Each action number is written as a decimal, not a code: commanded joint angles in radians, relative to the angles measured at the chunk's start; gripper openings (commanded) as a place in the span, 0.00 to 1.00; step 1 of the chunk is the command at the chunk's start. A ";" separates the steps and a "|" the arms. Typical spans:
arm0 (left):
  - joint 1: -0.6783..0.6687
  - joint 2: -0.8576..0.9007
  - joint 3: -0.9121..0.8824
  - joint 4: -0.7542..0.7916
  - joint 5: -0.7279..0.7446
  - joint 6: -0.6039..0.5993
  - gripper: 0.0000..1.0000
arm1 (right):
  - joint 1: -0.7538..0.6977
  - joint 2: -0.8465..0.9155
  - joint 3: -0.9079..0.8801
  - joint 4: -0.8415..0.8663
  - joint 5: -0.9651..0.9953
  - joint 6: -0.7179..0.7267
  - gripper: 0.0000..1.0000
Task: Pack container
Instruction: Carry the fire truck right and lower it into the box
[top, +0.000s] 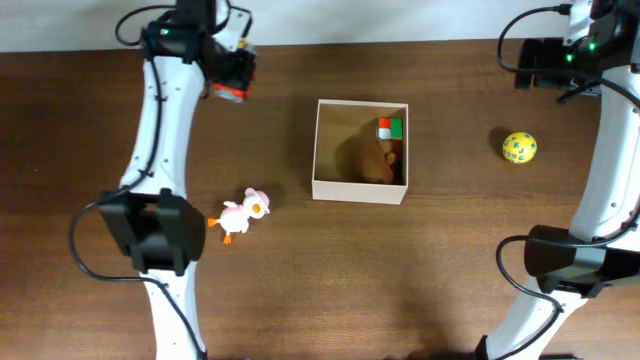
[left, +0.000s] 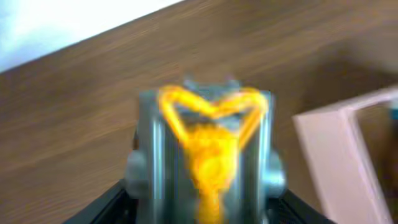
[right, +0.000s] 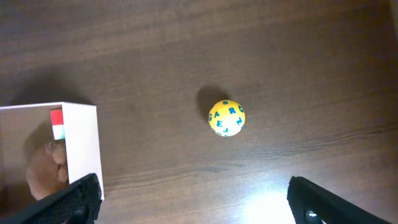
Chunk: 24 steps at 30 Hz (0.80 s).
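The container (top: 360, 188) is a square white-walled box in the middle of the table, with a brown toy (top: 375, 163) and a red, white and green cube (top: 390, 128) inside. Its wall also shows in the left wrist view (left: 329, 140) and the right wrist view (right: 79, 140). My left gripper (top: 232, 72) hangs over the far left of the table, left of the box, shut on a blurred grey toy with a yellow-orange loop (left: 208, 149). My right gripper (top: 545, 62) stands open and empty at the far right, its fingers (right: 78, 199) wide apart above bare wood.
A pink duck toy (top: 243, 212) lies left of the container beside the left arm's middle joint. A yellow ball with blue letters (top: 519, 147) (right: 226, 117) rests on the table right of the box. The table's far edge runs just behind both grippers.
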 joint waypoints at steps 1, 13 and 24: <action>-0.069 -0.014 0.056 -0.039 0.034 -0.053 0.40 | -0.003 0.002 0.006 0.001 0.009 0.008 0.99; -0.267 -0.014 0.060 -0.127 0.046 -0.192 0.41 | -0.003 0.002 0.006 0.001 0.009 0.008 0.99; -0.358 -0.013 0.059 -0.127 0.063 -0.278 0.41 | -0.003 0.002 0.006 0.001 0.009 0.008 0.99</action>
